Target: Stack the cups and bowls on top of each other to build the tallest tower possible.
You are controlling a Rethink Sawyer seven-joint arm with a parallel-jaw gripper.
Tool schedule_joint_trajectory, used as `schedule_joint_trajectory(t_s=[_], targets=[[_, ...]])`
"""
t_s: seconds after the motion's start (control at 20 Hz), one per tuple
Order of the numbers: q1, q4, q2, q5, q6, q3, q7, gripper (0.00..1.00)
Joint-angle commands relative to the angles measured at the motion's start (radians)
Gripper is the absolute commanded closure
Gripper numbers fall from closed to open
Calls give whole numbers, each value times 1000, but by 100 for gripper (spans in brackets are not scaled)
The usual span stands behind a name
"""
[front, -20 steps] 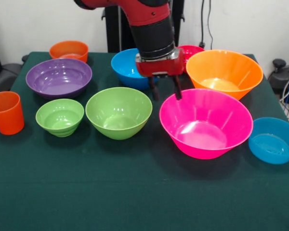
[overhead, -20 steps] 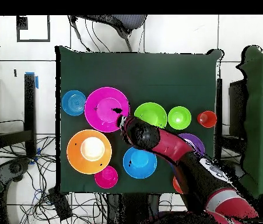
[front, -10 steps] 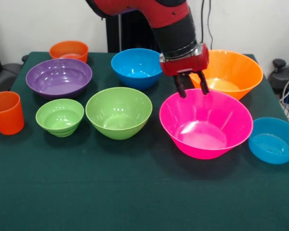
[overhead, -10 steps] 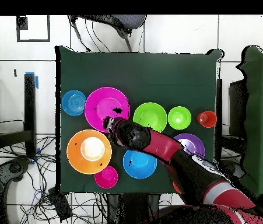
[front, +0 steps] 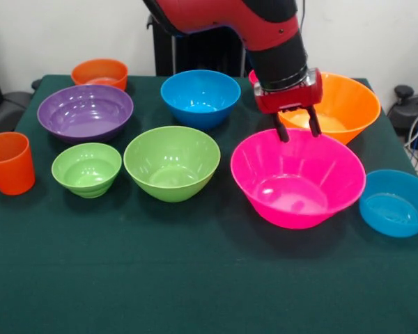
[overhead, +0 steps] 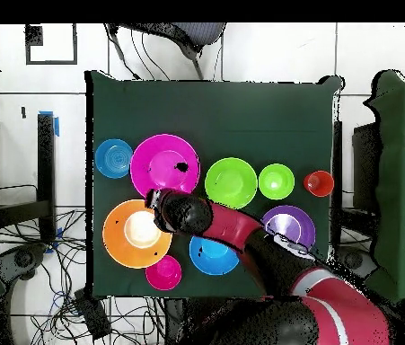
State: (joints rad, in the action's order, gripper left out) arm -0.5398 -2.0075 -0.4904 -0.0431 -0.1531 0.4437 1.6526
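Front view: The claw point(front: 297, 129) hangs at the far rim of the large pink bowl point(front: 297, 178), its two dark fingers point(front: 282, 129) spread with a gap between them and nothing pinched. One finger tip sits just at the pink rim; so does the other. The large orange bowl point(front: 334, 104) stands directly behind the pink bowl. No tower exists: every bowl rests separately on the green bench point(front: 195, 278). The medium green bowl point(front: 172, 163) stands beside the pink bowl, with the small green bowl point(front: 87, 169) next to it. The orange cup point(front: 9, 162) stands upright at the bench edge. Behind these stand the purple bowl point(front: 85, 111), the small orange bowl point(front: 99, 72) and the medium blue bowl point(front: 200, 97). A small blue bowl point(front: 396, 202) sits on the other side of the pink bowl.

Overhead view: The arm point(overhead: 242, 235) reaches across the bench point(overhead: 215, 108) and ends between the pink bowl point(overhead: 156, 157) and the orange bowl point(overhead: 125, 238). A small pink bowl point(overhead: 163, 272) lies near the orange bowl. The claw's opening cannot be judged here.
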Motion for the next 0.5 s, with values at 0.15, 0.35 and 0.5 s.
schedule_joint_trajectory(t_s=[0.15, 0.35, 0.5], targets=[[67, 110, 52, 91, 44, -124, 71, 0], [72, 129, 48, 127, 25, -145, 48, 0], [61, 162, 54, 147, -5, -141, 28, 0]])
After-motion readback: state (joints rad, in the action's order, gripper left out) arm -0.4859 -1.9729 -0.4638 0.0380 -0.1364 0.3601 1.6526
